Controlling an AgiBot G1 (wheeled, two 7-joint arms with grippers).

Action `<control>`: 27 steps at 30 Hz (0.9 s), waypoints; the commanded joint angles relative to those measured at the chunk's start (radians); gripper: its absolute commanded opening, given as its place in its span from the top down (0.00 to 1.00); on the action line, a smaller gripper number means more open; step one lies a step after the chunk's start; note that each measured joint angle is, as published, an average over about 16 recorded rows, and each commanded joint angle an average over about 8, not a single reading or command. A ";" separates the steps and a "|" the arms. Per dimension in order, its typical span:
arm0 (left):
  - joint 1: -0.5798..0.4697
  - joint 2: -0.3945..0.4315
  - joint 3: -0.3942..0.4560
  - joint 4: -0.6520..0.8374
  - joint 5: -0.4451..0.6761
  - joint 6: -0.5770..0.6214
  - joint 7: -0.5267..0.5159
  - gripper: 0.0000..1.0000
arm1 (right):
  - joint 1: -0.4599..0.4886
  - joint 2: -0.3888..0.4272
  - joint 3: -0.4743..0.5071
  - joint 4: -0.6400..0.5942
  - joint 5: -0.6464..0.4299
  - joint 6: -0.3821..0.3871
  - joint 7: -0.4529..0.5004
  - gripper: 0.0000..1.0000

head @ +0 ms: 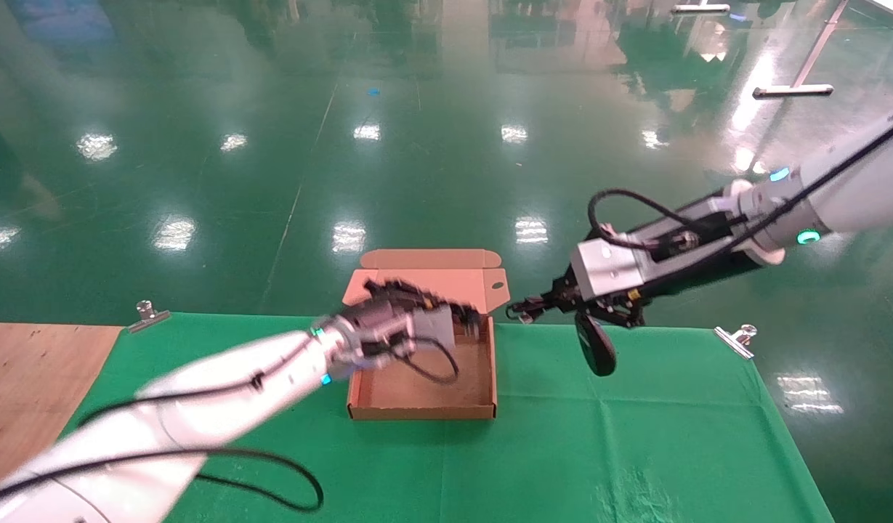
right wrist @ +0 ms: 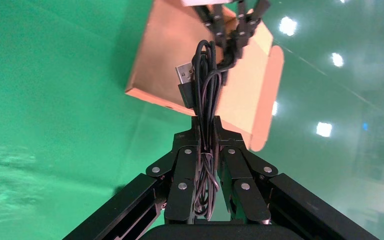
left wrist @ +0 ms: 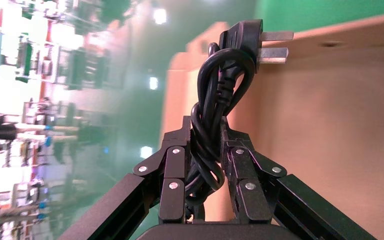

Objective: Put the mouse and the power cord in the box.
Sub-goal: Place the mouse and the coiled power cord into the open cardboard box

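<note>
Left claw (head: 466,317), power cord (left wrist: 215,115) over box (head: 417,398)

The head view looks down and forward from above the table's (head: 635,450) near edge. Each wrist view looks very close along its own fingers. All three views share the box (head: 424,392) (left wrist: 330,150) (right wrist: 180,60).

— Support surface?
— Table (head: 657,443) draped in a green cloth (head: 562,465); creases run across it. Bare wood (head: 25,378) shows at the robot's far left.

— How is the cloth fixed?
— Metal clips at the far edge: one on the left (head: 147,314), one on the right (head: 737,339).

— What lies directly on it?
— The box (head: 421,411), open, lid upright at the far side. Nothing else rests on the cloth that can be made out.
</note>
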 commanded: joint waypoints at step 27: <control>0.001 -0.003 0.377 -0.018 -0.123 -0.093 -0.285 0.00 | -0.063 0.019 0.004 -0.015 0.005 0.030 -0.024 1.00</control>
